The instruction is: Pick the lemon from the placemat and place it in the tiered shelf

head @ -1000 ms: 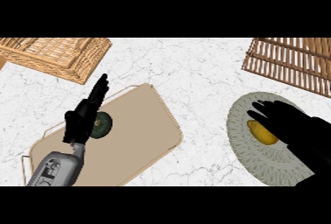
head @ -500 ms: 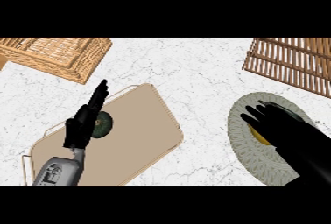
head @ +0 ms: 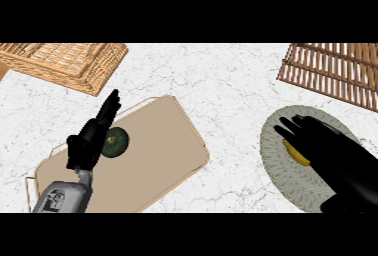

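Single head view. Shot from above, aimed steeply down at counter (head: 221, 80), fairly close. Centred just right of tan tray (head: 155, 155). Caught wicker basket (head: 63, 62) up-left of tray, slatted shelf (head: 336, 70) up-right, placemat (head: 280, 175) right. Cropped all three at frame edges.

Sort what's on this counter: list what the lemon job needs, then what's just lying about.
For the job: lemon; placemat under it; tiered shelf at top right; right hand over the lemon.

Lying about: wicker basket; tan tray; dark green round item on the tray; left hand, resting open above the tray.
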You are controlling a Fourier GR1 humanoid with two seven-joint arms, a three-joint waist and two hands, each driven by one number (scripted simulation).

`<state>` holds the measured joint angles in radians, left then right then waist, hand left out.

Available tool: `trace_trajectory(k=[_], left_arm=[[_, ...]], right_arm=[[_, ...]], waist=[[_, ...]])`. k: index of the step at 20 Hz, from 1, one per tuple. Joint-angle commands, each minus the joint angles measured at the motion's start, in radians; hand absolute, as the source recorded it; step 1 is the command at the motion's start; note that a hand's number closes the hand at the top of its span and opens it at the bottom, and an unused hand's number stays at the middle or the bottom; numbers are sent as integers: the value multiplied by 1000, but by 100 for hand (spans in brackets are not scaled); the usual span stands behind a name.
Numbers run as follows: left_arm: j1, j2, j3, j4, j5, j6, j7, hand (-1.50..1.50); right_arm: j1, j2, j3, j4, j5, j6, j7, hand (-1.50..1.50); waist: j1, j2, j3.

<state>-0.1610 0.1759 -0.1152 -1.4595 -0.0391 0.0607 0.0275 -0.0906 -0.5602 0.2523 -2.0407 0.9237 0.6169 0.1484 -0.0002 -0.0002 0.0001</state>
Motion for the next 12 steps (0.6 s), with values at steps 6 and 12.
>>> trace_trajectory(k=[6,12], left_arm=[[-22,-24,22,-30,-23,-25,61,0],[29,-70,1,-12,-76,0,-25,0]], right_arm=[[-27,56,-5,187,135,-81,-108,-150],[23,34,-53,186,189,-99,-169,-150]], waist=[[3,0,0],[1,0,0]])
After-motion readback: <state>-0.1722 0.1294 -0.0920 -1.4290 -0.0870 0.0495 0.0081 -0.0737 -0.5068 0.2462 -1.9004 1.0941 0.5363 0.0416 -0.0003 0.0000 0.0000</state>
